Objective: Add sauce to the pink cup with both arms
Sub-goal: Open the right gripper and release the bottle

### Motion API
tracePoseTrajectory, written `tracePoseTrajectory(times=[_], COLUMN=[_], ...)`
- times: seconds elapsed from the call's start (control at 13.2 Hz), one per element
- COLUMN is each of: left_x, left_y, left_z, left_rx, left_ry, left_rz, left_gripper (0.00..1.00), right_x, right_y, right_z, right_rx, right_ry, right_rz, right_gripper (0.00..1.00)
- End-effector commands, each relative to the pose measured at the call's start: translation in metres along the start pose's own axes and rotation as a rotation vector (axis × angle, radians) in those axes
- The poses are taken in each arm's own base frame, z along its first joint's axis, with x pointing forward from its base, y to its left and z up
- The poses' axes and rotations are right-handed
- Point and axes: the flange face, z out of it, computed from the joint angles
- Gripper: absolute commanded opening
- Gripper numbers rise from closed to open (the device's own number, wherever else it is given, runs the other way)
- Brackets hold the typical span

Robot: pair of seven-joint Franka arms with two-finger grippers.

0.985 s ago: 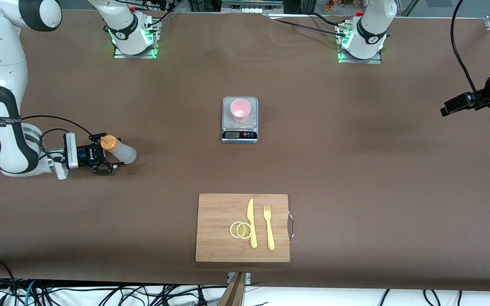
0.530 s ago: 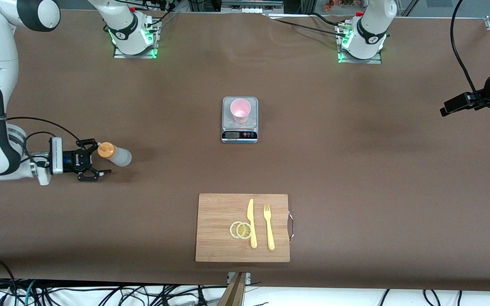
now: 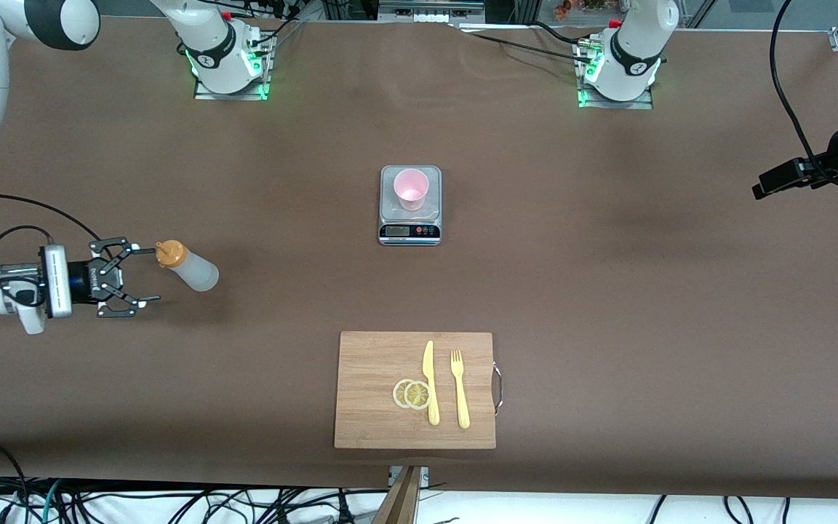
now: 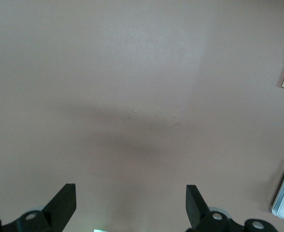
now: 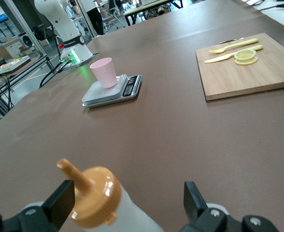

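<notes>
Front view: the sauce bottle (image 3: pixel 190 267) stands on the brown worktop (image 3: pixel 608 291) toward the right arm's end, its orange cap (image 3: pixel 170 254) pointing at the right hand (image 3: pixel 128 277). That hand sits low just beside the bottle, fingers spread wide apart and clear of it, gripping nothing. In the right wrist view the cap (image 5: pixel 94 195) shows close up between the two dark fingertips (image 5: pixel 60 200), with a gap only on the right side.

The pink cup (image 3: pixel 411 188) stands upright on a small kitchen scale (image 3: pixel 409 206) in the middle of the worktop, well apart from the bottle. Nearer the front camera lies a wooden cutting board (image 3: pixel 414 389) carrying two lemon slices (image 3: pixel 412 394), a yellow knife (image 3: pixel 430 381) and a yellow fork (image 3: pixel 460 388).

The left arm waits at its own end of the worktop; its hand (image 4: pixel 130 208) hangs over bare worktop with fingers wide apart and empty, as the left wrist view shows.
</notes>
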Motion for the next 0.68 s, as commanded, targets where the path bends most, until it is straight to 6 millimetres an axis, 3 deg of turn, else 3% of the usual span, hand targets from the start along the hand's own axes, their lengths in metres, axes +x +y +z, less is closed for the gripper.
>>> tracePoseTrajectory(times=[0.0,0.3,0.61], left_x=[-0.005,-0.005,-0.005], left_y=[0.002,0.002,0.002], left_z=[-0.001,-0.001,-0.001], left_rx=[-0.012,-0.012,-0.012], left_ry=[-0.005,-0.005,-0.005], left_rz=[0.008,0.008,0.008], left_gripper=[1.0,1.0,1.0], right_x=[0.026,0.072,0.138], right_y=[-0.002,-0.012,-0.032], right_z=[-0.014,-0.018,-0.026], right_rx=[0.006,-0.004,-0.072], right_ry=[-0.042,-0.154,-0.3], right_rz=[0.1,0.248,0.482], right_gripper=[1.0,1.0,1.0])
